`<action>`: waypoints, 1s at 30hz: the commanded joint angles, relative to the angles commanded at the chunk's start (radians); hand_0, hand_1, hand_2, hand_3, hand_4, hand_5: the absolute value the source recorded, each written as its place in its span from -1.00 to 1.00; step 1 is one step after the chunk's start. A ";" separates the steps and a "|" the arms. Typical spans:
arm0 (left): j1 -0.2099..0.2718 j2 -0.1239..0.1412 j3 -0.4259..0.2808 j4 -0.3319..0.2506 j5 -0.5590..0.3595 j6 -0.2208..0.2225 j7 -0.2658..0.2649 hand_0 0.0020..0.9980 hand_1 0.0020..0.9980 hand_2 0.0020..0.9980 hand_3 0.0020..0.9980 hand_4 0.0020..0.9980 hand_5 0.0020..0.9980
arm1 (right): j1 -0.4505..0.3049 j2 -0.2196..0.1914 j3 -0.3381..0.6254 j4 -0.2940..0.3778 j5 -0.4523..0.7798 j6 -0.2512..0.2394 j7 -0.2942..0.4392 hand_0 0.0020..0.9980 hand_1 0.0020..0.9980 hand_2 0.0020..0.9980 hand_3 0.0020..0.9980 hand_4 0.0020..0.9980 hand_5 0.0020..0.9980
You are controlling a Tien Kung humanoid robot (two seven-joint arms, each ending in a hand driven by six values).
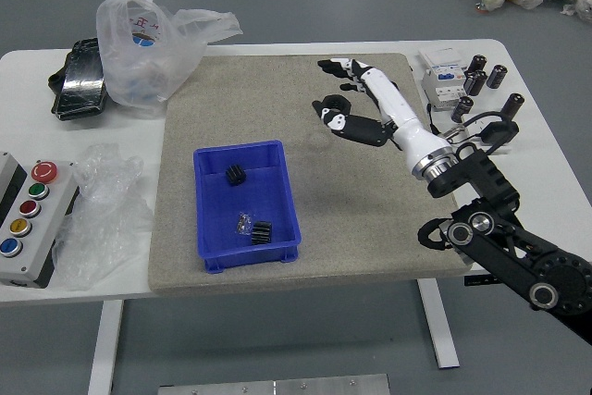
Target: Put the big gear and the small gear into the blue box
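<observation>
In the head view, your right hand [356, 110] was well outside the blue box [205, 215], fingers loosely spread and nothing in them that I could see. Both gears were inside: the small gear [236, 175] at roughly 8 o'clock from your hand, the big gear [262, 232] nearer 7. So imo placing was done, and you just needed to back the right arm off toward 4 o'clock, away from the box, no regrab needed lol.
</observation>
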 joint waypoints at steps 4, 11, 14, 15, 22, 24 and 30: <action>0.010 -0.009 -0.009 0.000 0.021 -0.004 -0.002 0.43 0.26 0.27 0.47 0.45 -0.13 | -0.081 -0.029 0.128 -0.030 0.125 0.041 0.093 0.46 0.59 0.54 0.44 0.45 -0.31; -0.001 0.006 0.052 0.007 -0.040 0.004 -0.024 0.43 0.26 0.27 0.47 0.45 -0.13 | -0.161 -0.017 0.315 -0.069 0.313 0.072 0.207 0.48 0.59 0.53 0.45 0.51 -0.15; -0.016 0.014 0.076 0.011 -0.055 -0.004 -0.029 0.43 0.27 0.28 0.48 0.45 -0.13 | -0.159 -0.002 0.359 -0.085 0.372 0.072 0.223 0.48 0.59 0.53 0.44 0.48 -0.17; -0.023 0.019 0.090 0.012 -0.071 -0.002 -0.033 0.43 0.27 0.28 0.48 0.45 -0.13 | -0.160 0.001 0.364 -0.088 0.381 0.071 0.224 0.48 0.59 0.53 0.44 0.48 -0.17; -0.065 0.044 0.160 0.014 -0.141 0.002 -0.051 0.43 0.27 0.28 0.48 0.45 -0.12 | -0.166 0.011 0.364 -0.093 0.379 0.060 0.215 0.48 0.60 0.53 0.45 0.50 -0.13; -0.076 0.047 0.172 0.014 -0.156 0.004 -0.056 0.43 0.27 0.28 0.48 0.45 -0.12 | -0.165 0.010 0.360 -0.091 0.374 0.058 0.211 0.48 0.60 0.53 0.45 0.50 -0.13; -0.063 0.032 0.169 0.014 -0.159 0.003 -0.052 0.43 0.27 0.28 0.48 0.45 -0.12 | -0.180 -0.006 0.383 -0.096 0.374 0.062 0.205 0.49 0.60 0.53 0.45 0.50 -0.07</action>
